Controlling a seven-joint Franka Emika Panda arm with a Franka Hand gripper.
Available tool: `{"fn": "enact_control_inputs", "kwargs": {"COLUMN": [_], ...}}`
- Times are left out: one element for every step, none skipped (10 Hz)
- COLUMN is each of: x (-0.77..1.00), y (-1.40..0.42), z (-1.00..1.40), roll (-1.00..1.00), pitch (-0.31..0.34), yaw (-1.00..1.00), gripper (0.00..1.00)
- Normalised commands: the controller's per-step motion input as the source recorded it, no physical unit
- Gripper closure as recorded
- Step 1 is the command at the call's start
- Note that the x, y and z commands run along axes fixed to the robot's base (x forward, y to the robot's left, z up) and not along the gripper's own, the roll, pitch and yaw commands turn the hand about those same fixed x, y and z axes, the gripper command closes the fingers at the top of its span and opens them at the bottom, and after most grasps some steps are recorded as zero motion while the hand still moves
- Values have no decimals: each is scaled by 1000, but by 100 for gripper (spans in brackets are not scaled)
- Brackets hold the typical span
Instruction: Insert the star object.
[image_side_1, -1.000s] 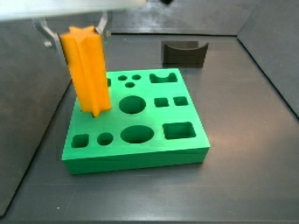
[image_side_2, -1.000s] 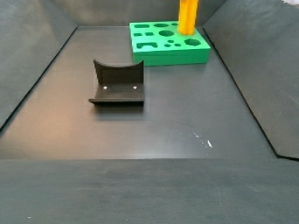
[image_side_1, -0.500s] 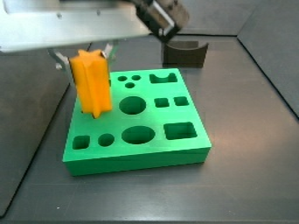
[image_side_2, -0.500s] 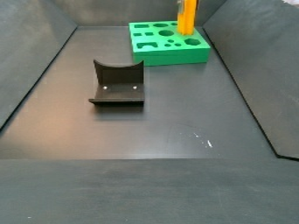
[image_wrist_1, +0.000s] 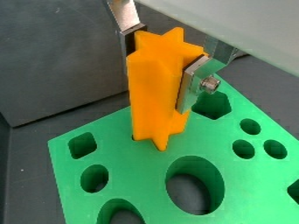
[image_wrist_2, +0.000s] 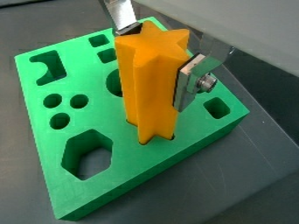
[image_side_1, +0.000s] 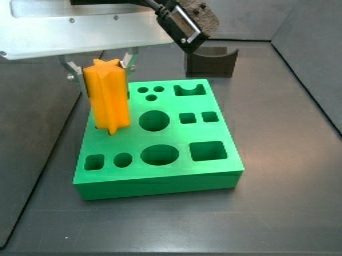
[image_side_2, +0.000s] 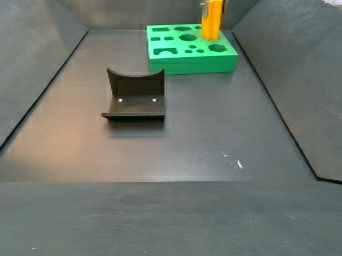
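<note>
Side views, both, show the green block (image_side_1: 158, 140) (image_side_2: 191, 49) lying flat on the dark floor (image_side_2: 174, 150), with the star object (image_side_1: 106, 94) (image_side_2: 213, 18) standing upright midway along one of its edges. In a side view the block fills the centre of the frame and the orange prism rises from the middle of its left edge, its lower end sunk into a cutout there; the gripper (image_side_1: 102, 62) sits at the prism's top, under the pale arm body that crosses the upper left of the frame. In a side view the block is small at the upper centre of the frame, the prism at its right rear edge, and the fixture (image_side_2: 134, 95) stands well apart from it at centre left. The fixture also appears as a dark notched shape (image_side_1: 211, 60) behind the block at upper centre right.

Wrist views, both, show the gripper (image_wrist_1: 163, 48) (image_wrist_2: 158, 48) pinching the star object (image_wrist_1: 158, 87) (image_wrist_2: 152, 83) near its top, one silver finger (image_wrist_1: 195, 80) (image_wrist_2: 195, 79) pressed flat against a ridged side and the other finger (image_wrist_1: 124, 16) (image_wrist_2: 121, 14) against the opposite side. The prism's base enters a star-shaped hole in the green block (image_wrist_1: 117, 166) (image_wrist_2: 70, 114); round, square and hexagonal holes surround it. How deep the base sits cannot be told.
</note>
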Motion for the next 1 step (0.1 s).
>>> {"fn": "enact_control_inputs", "kwargs": {"x": [0], "y": [0], "z": [0], "roll": [0], "pitch": [0], "yaw": [0], "gripper": [100]}}
